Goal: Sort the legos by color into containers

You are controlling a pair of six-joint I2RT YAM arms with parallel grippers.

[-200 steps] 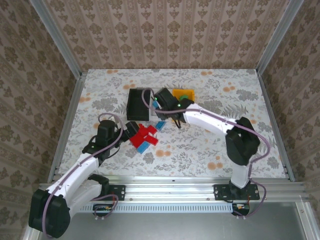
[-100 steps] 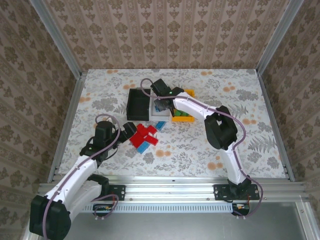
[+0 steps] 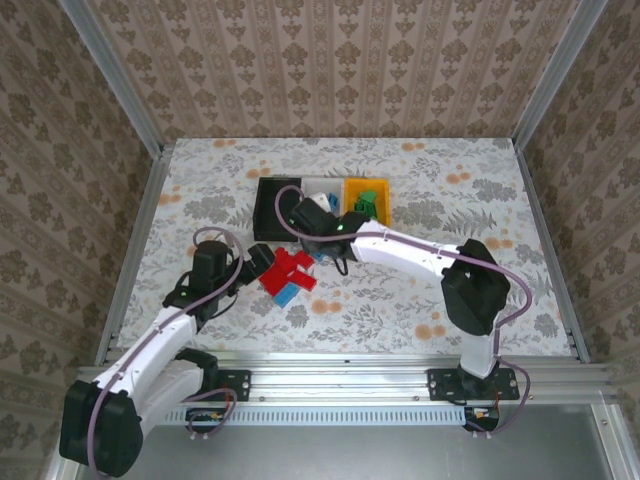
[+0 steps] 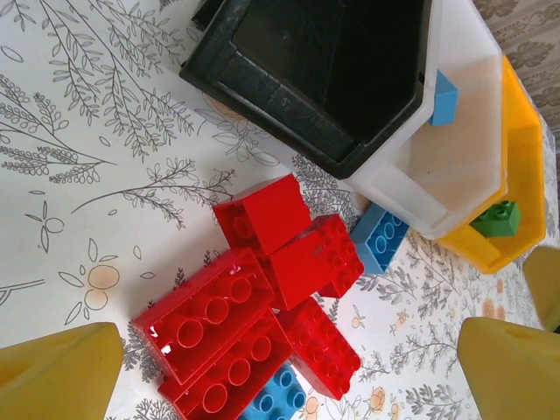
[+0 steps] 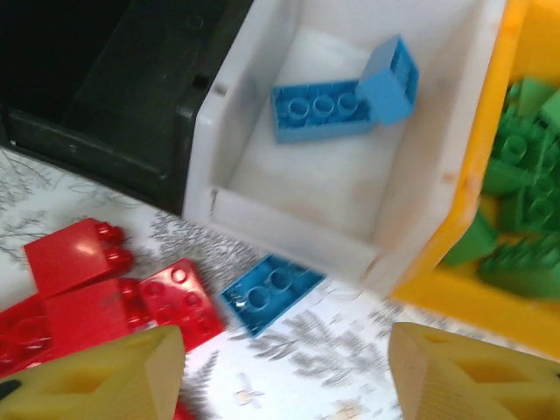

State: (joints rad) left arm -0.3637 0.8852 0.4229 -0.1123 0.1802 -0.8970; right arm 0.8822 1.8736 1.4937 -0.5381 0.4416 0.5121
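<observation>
Several red legos (image 4: 262, 297) lie piled on the table between my left gripper's (image 4: 284, 372) open fingers, with one blue lego (image 4: 273, 398) at the pile's near edge. In front of the white container (image 5: 289, 229) lies a blue lego (image 5: 271, 293), and my right gripper (image 5: 284, 376) hangs open and empty just above it. That container holds two blue legos (image 5: 324, 112). Beside it, green legos (image 5: 516, 175) fill the orange-yellow container (image 5: 484, 131). The black container (image 5: 131, 96) stands on its other side. From above, the red pile (image 3: 287, 272) lies between the left gripper (image 3: 258, 262) and the right gripper (image 3: 322, 243).
The three containers stand side by side in a row at mid-table, black (image 3: 268, 208), white (image 3: 322, 190), orange-yellow (image 3: 380, 205). Aluminium rails frame the table's sides. The flowered tabletop to the right of the containers is bare.
My right gripper has drawn back from above the white container to the table in front of it and has opened. The left arm has barely moved.
</observation>
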